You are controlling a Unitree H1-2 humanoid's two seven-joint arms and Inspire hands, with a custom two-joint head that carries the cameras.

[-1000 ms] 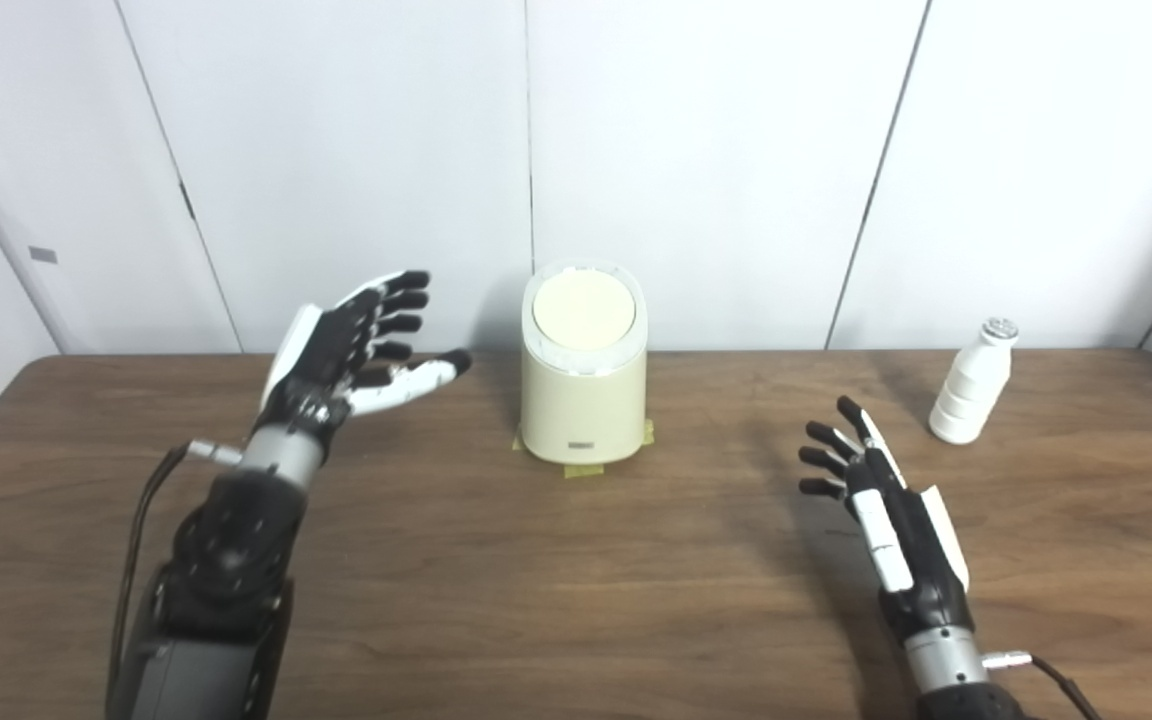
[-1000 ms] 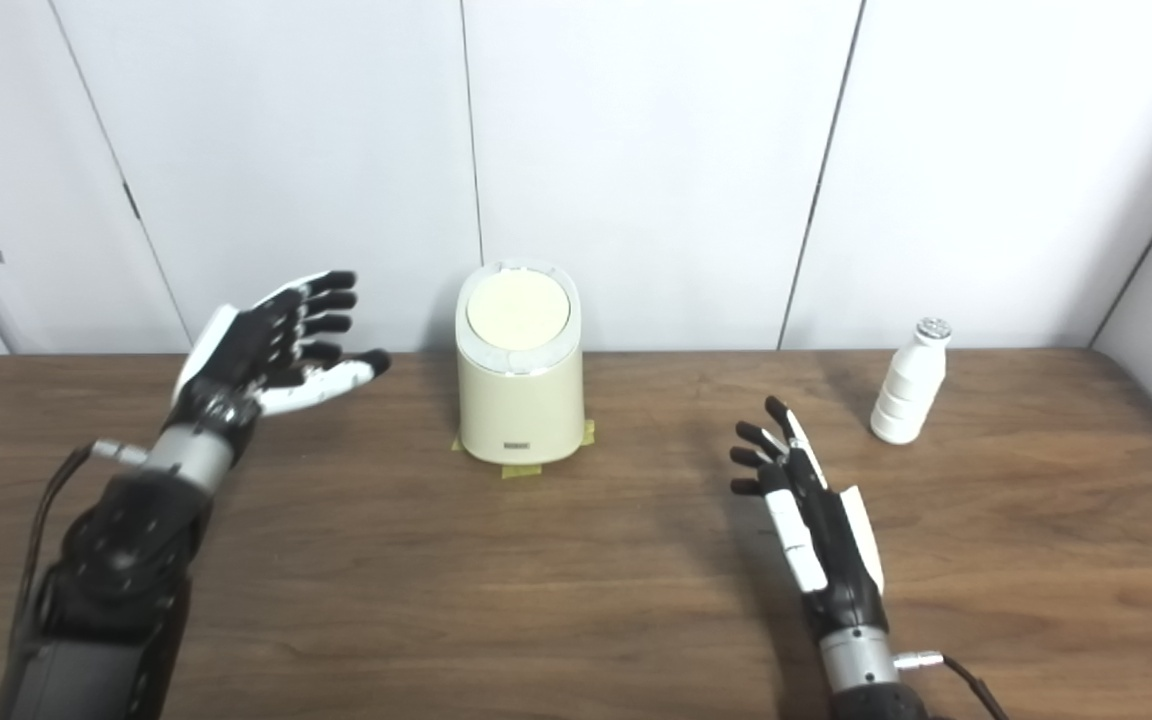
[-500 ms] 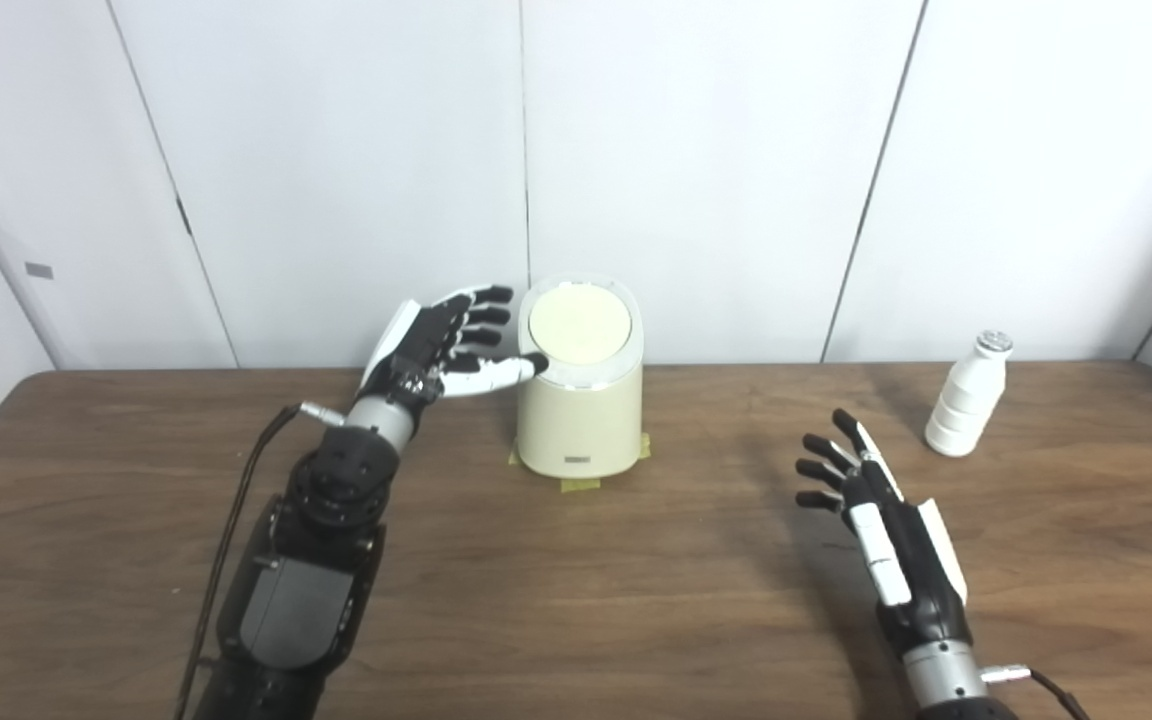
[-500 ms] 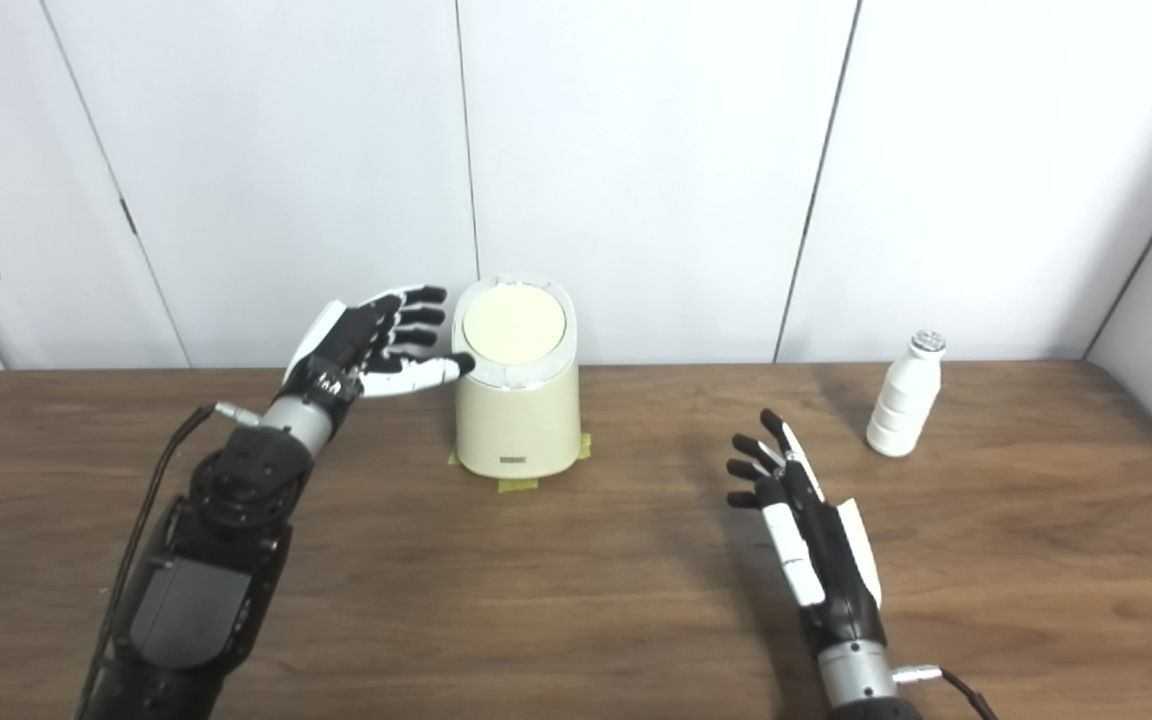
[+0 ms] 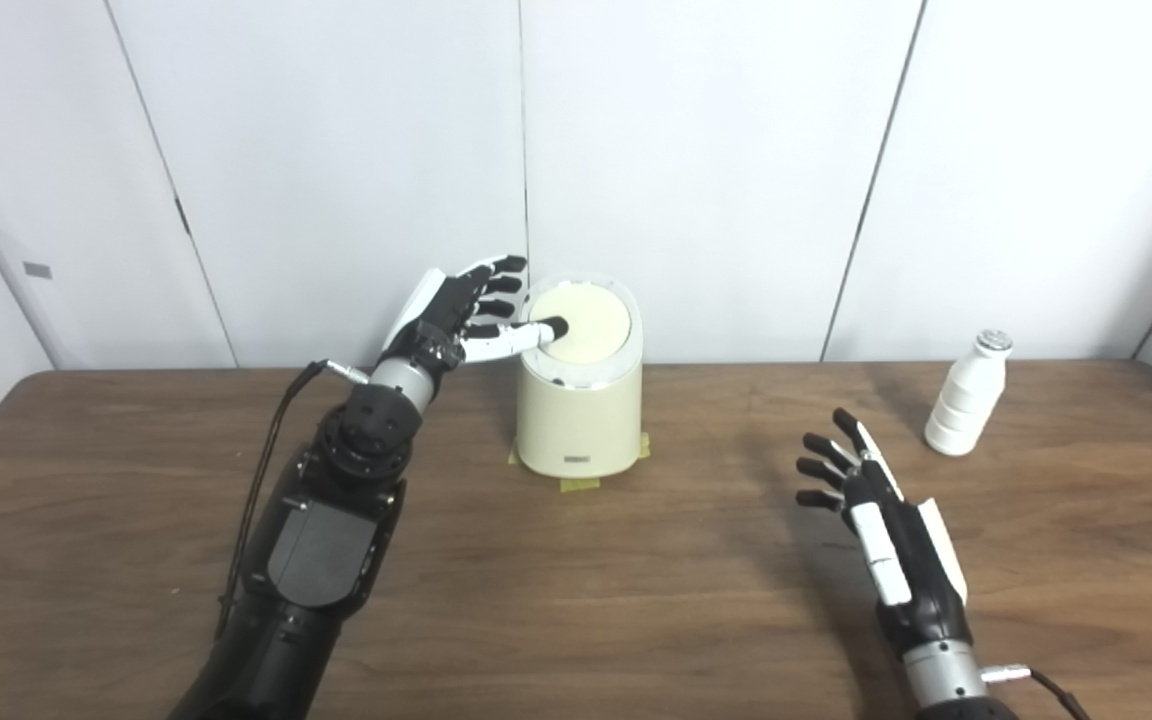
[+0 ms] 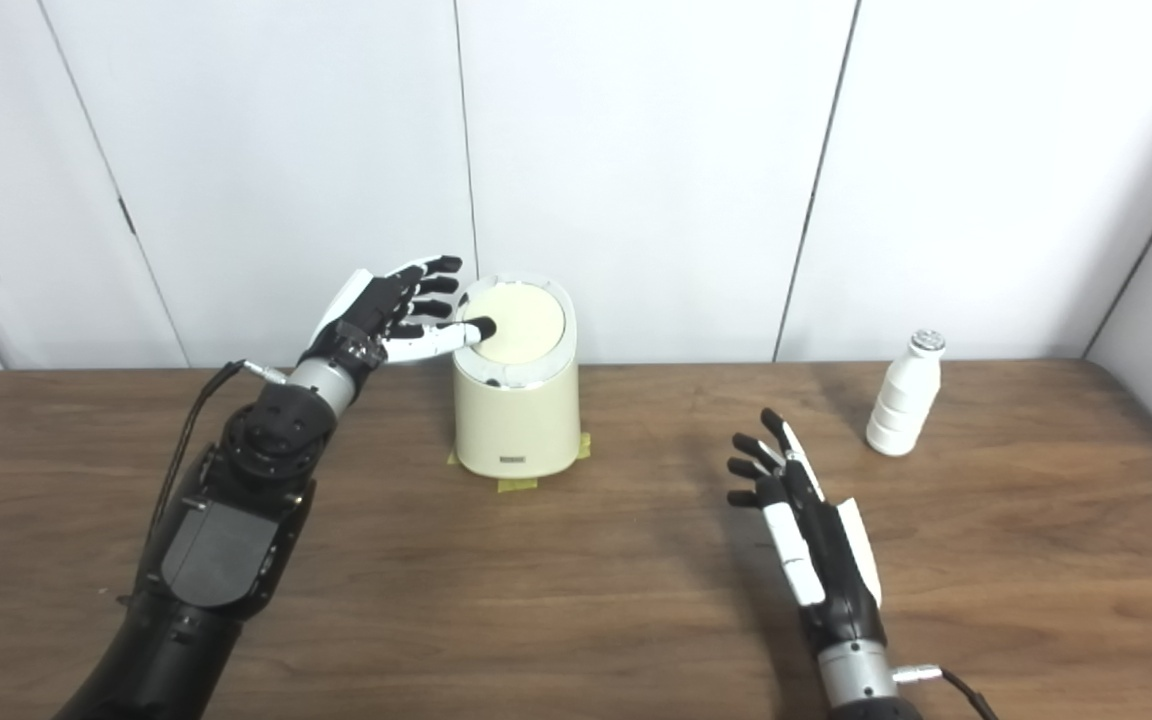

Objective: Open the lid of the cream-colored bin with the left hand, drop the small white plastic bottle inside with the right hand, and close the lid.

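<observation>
The cream-colored bin (image 5: 579, 420) stands near the table's back edge, held down by yellow tape. Its round lid (image 5: 588, 322) is shut, with a small dark reflection showing at the front rim. My left hand (image 5: 461, 315) is at the bin's upper left, fingers spread, its thumb tip resting on the lid's left part. The small white plastic bottle (image 5: 963, 395) stands upright at the far right, untouched. My right hand (image 5: 881, 520) hovers open above the table, in front and to the left of the bottle.
The brown wooden table (image 5: 576, 600) runs the full width. White wall panels (image 5: 716, 150) rise directly behind the bin and bottle. A black cable (image 5: 266, 470) hangs along my left forearm.
My left hand moved right from beside the bin up onto the lid, but the lid has not moved. The right hand and the bottle stayed put.
</observation>
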